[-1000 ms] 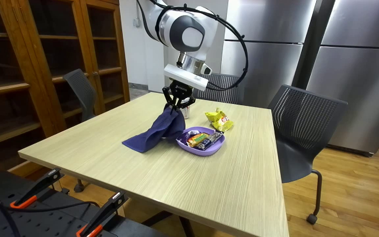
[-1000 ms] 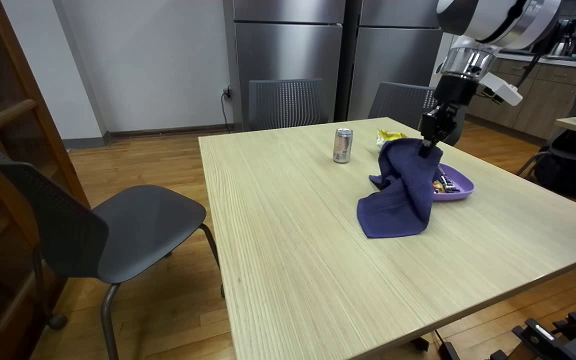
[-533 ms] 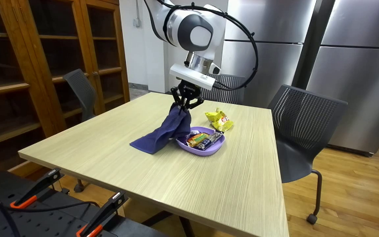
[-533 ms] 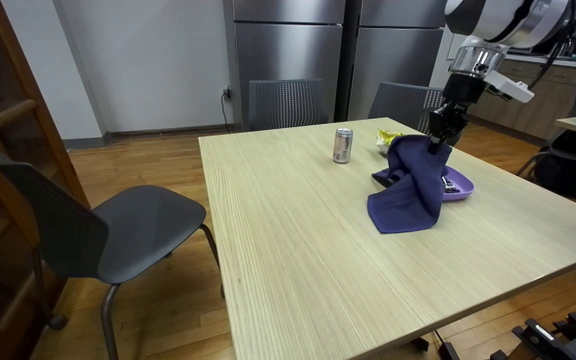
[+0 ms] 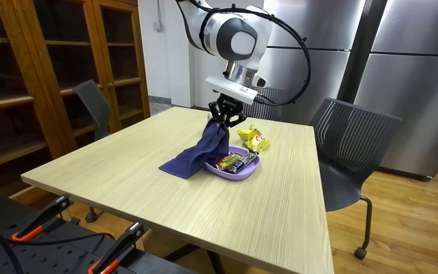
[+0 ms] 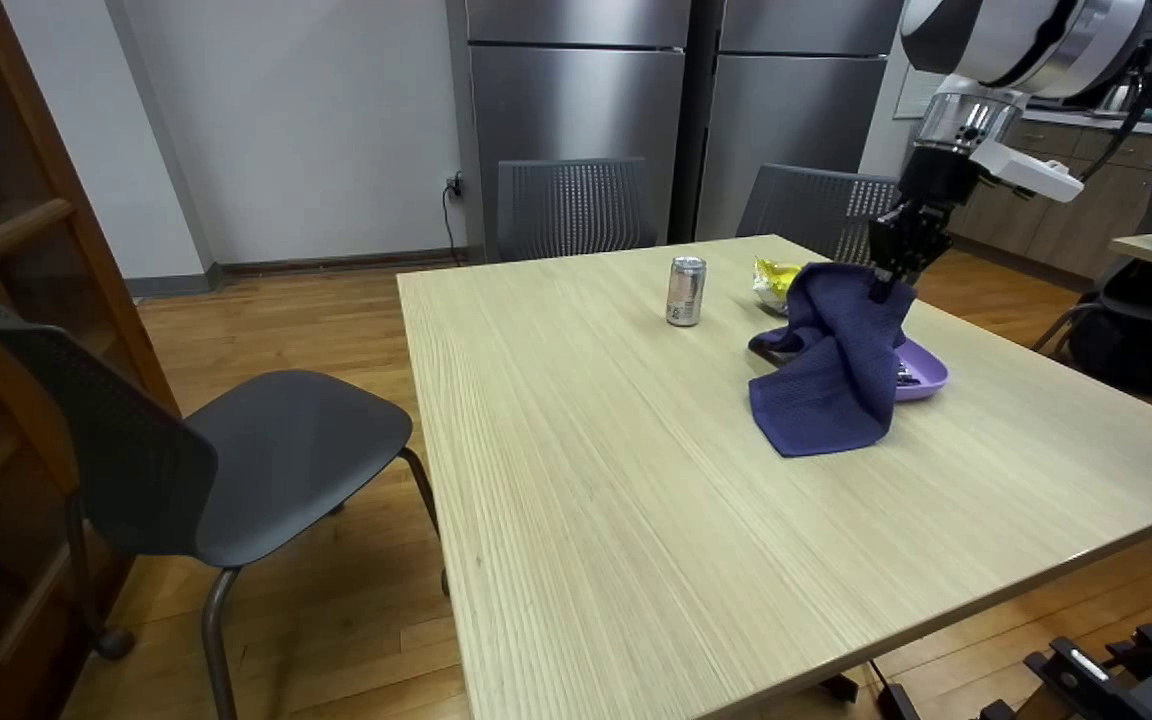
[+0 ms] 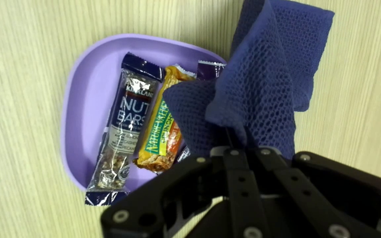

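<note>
Low in the wrist view, right of centre, the gripper [image 7: 248,151] is clamped on a bunched blue cloth [image 7: 266,96]. The grasp looks done and the upper part is raised; the lower end rests on the bench [image 6: 576,430], and letting go seems left. Further left, a purple plate [image 7: 89,99] holds a nut bar [image 7: 124,127] and a yellow-wrapped bar [image 7: 157,132]; the cloth hides its right side. Farther out, right of centre in an exterior view, lies a yellow packet [image 5: 255,139]; a can [image 6: 686,291] stands upright near centre in an exterior view.

"NUT BARS" wrapper [image 7: 122,132] — "NATURE VALLEY" wrapper [image 7: 160,130]
</note>
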Action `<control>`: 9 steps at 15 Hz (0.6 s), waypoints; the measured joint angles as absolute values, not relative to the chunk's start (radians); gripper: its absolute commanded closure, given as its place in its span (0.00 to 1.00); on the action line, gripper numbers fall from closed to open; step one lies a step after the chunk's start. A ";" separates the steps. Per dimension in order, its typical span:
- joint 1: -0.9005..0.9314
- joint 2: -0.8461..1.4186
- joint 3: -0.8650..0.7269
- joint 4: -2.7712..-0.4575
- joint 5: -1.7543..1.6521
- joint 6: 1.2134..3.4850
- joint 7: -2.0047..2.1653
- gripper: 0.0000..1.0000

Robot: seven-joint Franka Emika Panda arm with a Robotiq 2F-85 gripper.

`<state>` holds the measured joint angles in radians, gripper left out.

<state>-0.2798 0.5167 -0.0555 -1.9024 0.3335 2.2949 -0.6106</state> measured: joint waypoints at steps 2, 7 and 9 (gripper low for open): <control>-0.286 0.525 -0.062 -1.886 0.332 2.296 -0.591 0.99; -0.299 0.533 -0.077 -1.858 0.302 2.297 -0.532 0.99; -0.301 0.535 -0.082 -1.849 0.289 2.297 -0.509 0.99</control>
<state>-0.3013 0.5351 -0.0822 -1.8493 0.2894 2.2974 -0.5090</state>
